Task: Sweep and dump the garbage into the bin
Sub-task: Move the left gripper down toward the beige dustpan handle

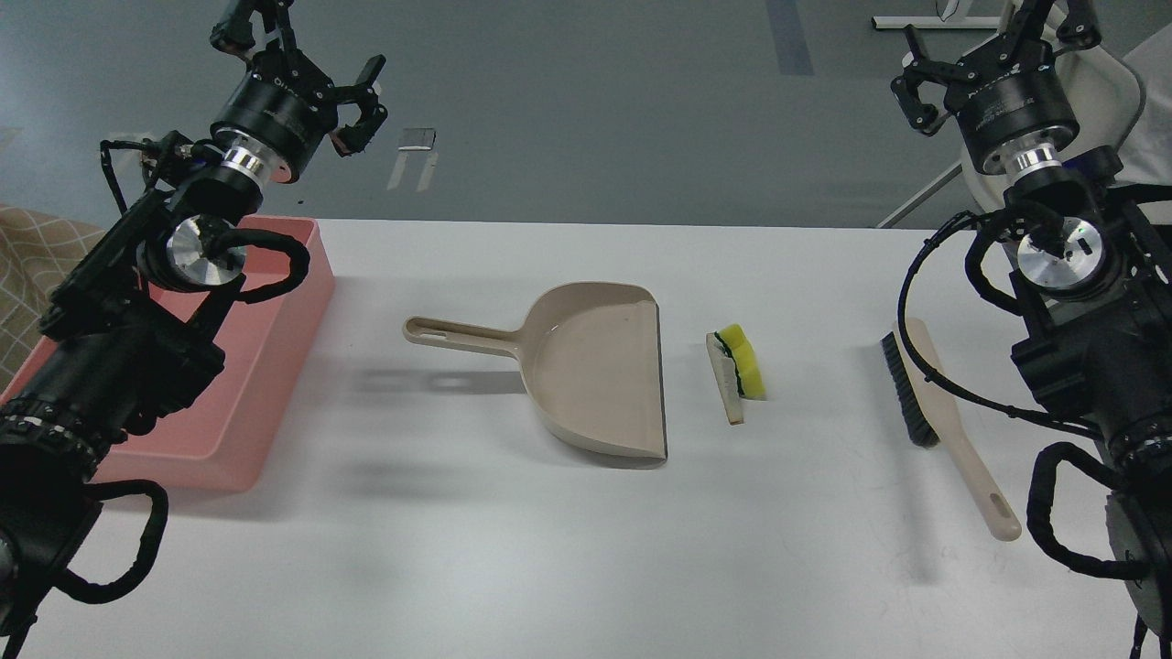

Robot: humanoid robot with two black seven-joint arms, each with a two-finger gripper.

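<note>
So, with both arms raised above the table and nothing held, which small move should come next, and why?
Probably lower the left pincer toward the dustpan. Both pincers look open and empty, the left pincer raised above the pink bin. The sponge and white wedge lie between dustpan mouth and brush, unswept.

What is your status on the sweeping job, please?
Left gripper, right gripper open, raised. Garbage between dustpan and brush. Bin left. Nothing blocking.
</note>
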